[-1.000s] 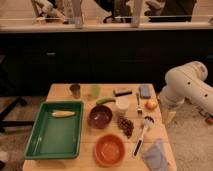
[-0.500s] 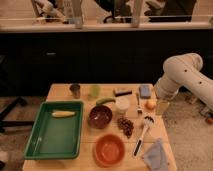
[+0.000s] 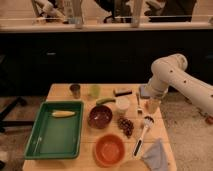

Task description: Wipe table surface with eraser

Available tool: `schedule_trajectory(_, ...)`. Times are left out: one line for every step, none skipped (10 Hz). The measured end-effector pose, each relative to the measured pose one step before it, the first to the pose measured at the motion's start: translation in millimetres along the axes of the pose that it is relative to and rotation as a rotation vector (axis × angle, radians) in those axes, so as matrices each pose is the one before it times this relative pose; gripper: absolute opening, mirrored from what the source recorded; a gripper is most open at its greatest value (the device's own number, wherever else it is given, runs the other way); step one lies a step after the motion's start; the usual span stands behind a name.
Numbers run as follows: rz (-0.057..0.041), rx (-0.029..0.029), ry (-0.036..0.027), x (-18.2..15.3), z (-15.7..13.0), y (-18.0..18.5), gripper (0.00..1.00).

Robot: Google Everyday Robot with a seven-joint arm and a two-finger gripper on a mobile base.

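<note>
Caller: Arm's swung in from the right. A second ago the gripper hung outside the right edge; now it sits high over the table surface, near the far-right corner.

Analyst: And the eraser?

Caller: Untouched, by the look of it. It lies flat near the far edge, right of centre, dark face up, in the same spot as before. The gripper is near it but apart, with the blue-grey pad roughly between them.

Analyst: So how far along are we?

Caller: Barely begun, I'd judge. The approach is under way, but there's no pick-up yet and not a stroke of wiping. Reaching the eraser, taking it and dragging it across the wood are all left.

Analyst: Gripper spread or closed?

Caller: Can't tell. The wrist covers it, and it blends into something tan-orange at that edge, possibly a small fruit.

Analyst: Anything else we're missing?

Caller: The arm overlaps part of the pad. The arm's base runs off the right side of the view. The near edge is cropped, so the blue cloth at the near-right corner is cut off. Bare wood is scarce too: the green tray fills the left side, and bowls and the dish brush crowd the middle and right.
</note>
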Motion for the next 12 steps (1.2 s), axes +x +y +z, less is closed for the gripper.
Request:
schedule_trajectory(-0.01471,0.00589,0.00085,-4.7,2.27,-3.53,0.8)
schedule_trajectory(-0.00039,-0.00057,0.00238,1.0,0.04,0.29,0.8)
schedule_trajectory(0.00153,-0.00018,0.00118,1.85,-0.14,0.82,0.8)
schedule_trajectory(0.00087,-0.00021,0.00001,0.47,0.04,0.27,0.8)
schedule_trajectory(-0.00103,-0.00085,-0.00075,-0.76,0.47,-0.09,0.8)
schedule_trajectory(-0.00175,0.00004,-0.00249,-1.78,0.09,-0.43,0.8)
schedule_trajectory(0.00444,0.0023,-0.00357,1.19,-0.28,0.68,0.8)
schedule_trajectory(0.01106,0.00409,-0.02335,3.83,1.94,-2.15,0.8)
schedule_trajectory(0.00854,0.00186,-0.01292,9.6,2.67,-6.0,0.8)
schedule_trajectory(0.00063,-0.00233,-0.0176,1.75,4.15,-10.68,0.8)
schedule_trajectory(0.00283,-0.00095,-0.01867,0.01,5.76,-15.25,0.8)
schedule_trajectory(0.00285,-0.00165,-0.01538,-0.77,3.14,-7.78,0.8)
